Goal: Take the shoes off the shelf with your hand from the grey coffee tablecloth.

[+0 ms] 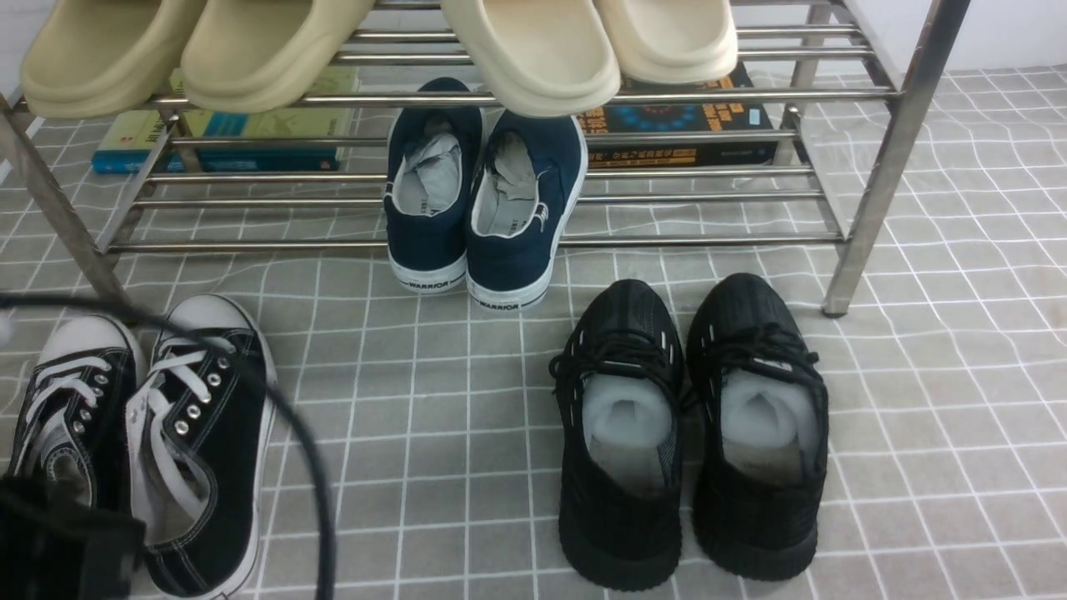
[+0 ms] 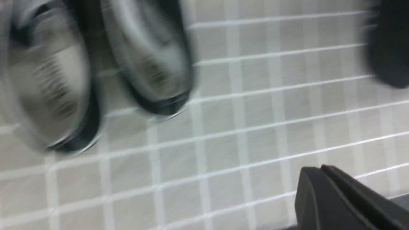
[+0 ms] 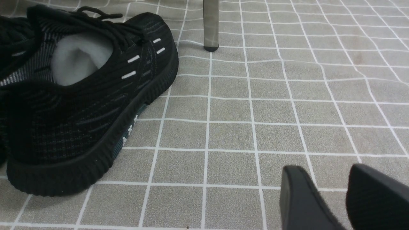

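Observation:
The shoes (image 1: 142, 433), black canvas sneakers with white laces, stand side by side on the grey coffee tablecloth (image 1: 433, 417) at the front left, in front of the shelf (image 1: 500, 242). My left arm's black body (image 1: 58, 546) lies just before their heels, and its cable loops across their toes and down past their right side. The left wrist view is blurred by motion. There the shoes (image 2: 150, 64) lie apart from my left gripper (image 2: 319, 169), which is shut with nothing between its fingers. My right gripper (image 3: 326, 172) stands open and empty over bare cloth, to the right of the black knit sneakers.
Navy WARRIOR slip-ons (image 1: 479, 200) rest on the shelf's low bars, and beige slippers (image 1: 533, 50) sit on the tier above. All-black knit sneakers (image 1: 692, 425) stand on the cloth at centre right. Books (image 1: 225, 137) lie behind the shelf. A shelf leg (image 3: 211, 25) stands beyond the right gripper.

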